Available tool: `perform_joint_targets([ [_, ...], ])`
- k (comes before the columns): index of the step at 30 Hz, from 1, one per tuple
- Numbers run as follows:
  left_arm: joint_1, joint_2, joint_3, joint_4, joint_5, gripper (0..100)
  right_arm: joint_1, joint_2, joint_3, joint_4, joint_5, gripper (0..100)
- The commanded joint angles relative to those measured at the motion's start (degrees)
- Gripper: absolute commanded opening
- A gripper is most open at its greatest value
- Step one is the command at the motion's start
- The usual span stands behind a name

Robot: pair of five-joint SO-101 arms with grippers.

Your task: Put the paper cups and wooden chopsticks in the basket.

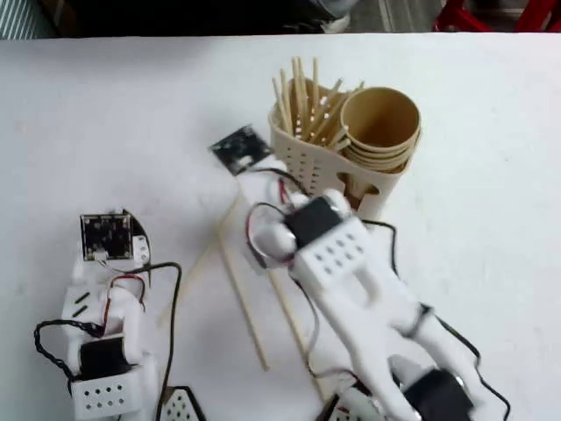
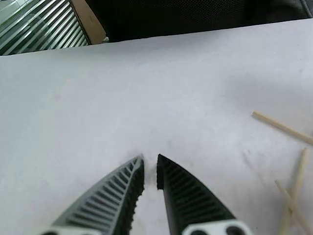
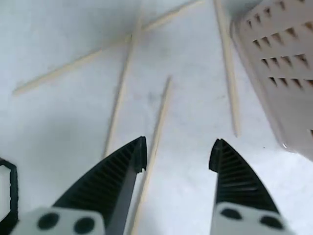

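Several chopsticks (image 1: 243, 301) lie partly under the arm (image 1: 351, 263) — right end effector (image 3: 178, 154) spread, left end effector (image 2: 150, 160) closed.

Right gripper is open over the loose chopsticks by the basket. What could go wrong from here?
1. The loose chopsticks lie close together and some cross, so the open right gripper may pinch two at once or flick a neighbour away.
2. The basket wall sits right beside that gripper. A bump could shove or tip it, with the paper cups and upright chopsticks inside.
3. The sticks are thin and lie flat on the table, so the grip may slip.
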Motion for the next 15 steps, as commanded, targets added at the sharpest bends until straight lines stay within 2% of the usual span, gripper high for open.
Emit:
perform_joint_targets([
  [1,0.5,-0.7,-0.3,-1.3,-0.6,7,-0.2,8.3,-0.1,-2.9,0.6,21.6],
  [7,0.5,-0.7,-0.3,-1.3,-0.6,7,-0.2,19.8,-0.2,-5.9,0.6,21.6],
  [15,0.5,-0.7,-0.3,-1.3,-0.6,7,-0.8,25.5,-0.2,-8.6,0.7,21.5],
])
